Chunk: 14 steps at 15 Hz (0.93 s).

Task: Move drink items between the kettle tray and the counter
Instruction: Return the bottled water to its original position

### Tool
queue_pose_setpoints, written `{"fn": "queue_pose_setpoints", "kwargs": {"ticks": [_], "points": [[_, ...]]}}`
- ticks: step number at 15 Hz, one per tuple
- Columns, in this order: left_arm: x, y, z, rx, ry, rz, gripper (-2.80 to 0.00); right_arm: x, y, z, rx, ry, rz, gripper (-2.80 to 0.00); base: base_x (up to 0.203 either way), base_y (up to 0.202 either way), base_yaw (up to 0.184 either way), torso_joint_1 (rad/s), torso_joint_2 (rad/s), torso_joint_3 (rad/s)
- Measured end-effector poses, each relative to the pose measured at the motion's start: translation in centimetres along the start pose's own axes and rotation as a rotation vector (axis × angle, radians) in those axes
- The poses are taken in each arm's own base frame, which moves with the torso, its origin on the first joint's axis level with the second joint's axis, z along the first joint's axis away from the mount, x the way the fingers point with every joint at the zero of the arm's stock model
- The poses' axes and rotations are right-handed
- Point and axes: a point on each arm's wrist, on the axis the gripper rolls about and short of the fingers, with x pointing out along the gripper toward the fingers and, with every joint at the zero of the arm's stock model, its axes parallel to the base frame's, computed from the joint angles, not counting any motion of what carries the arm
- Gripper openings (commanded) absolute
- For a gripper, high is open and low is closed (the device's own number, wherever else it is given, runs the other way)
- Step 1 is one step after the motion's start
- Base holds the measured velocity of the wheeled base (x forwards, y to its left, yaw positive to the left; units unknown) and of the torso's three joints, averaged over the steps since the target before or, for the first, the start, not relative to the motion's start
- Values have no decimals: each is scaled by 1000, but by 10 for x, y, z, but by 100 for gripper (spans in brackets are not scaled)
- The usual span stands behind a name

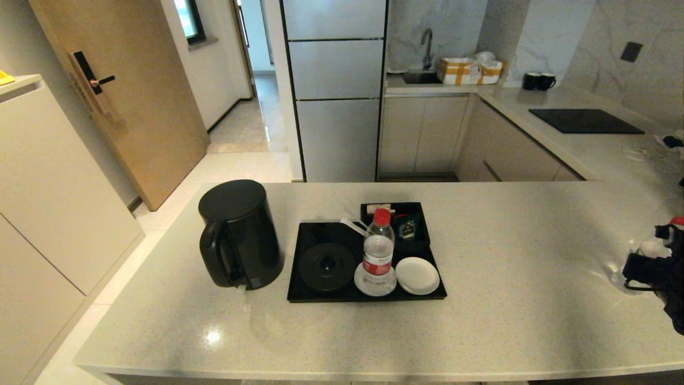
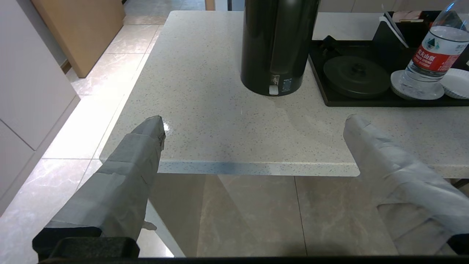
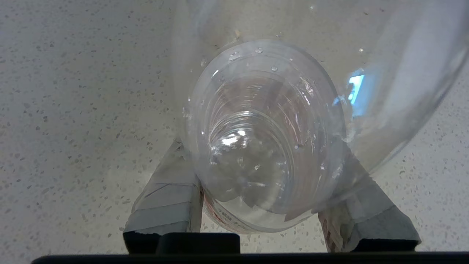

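Observation:
One clear water bottle (image 1: 378, 251) with a red cap stands on a white saucer on the glossy black kettle tray (image 1: 299, 291), beside the round kettle base (image 1: 326, 266); it also shows in the left wrist view (image 2: 432, 55). A second bottle (image 1: 656, 247) stands on the grey speckled counter (image 1: 507, 299) at the far right edge. My right gripper (image 1: 649, 267) reaches around it from the side. In the right wrist view both taped fingers (image 3: 165, 205) press the sides of this bottle (image 3: 263, 121), so my right gripper (image 3: 263, 154) is shut on it. My left gripper (image 2: 253, 121) hangs open before the counter's front edge.
The black kettle (image 1: 240, 235) stands on the counter left of the tray. A second white saucer (image 1: 417, 275) and a small black compartment box (image 1: 406, 224) sit on the tray. A black inset cooktop (image 1: 585, 121) lies at the back right.

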Motion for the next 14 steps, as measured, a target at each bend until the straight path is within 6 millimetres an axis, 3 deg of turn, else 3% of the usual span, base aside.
{"fn": "queue_pose_setpoints", "kwargs": {"ticks": [3,4,6,8,10,12,14], "points": [[0,0,0,0,0,0,0,-10,3,3,8,22,20,-280,0,0,0,0,0,0],[0,0,0,0,0,0,0,-19,8,12,14,25,40,-280,0,0,0,0,0,0],[0,0,0,0,0,0,0,-48,23,50,33,-16,108,-280,0,0,0,0,0,0],[0,0,0,-1,-2,0,0,-95,52,99,53,-56,232,-280,0,0,0,0,0,0],[0,0,0,-1,-3,0,0,-154,101,130,41,-41,433,-280,0,0,0,0,0,0],[0,0,0,-1,-2,0,0,-218,143,140,-10,13,629,-280,0,0,0,0,0,0],[0,0,0,-3,-6,0,0,-269,174,136,-76,57,749,-280,0,0,0,0,0,0]]}}
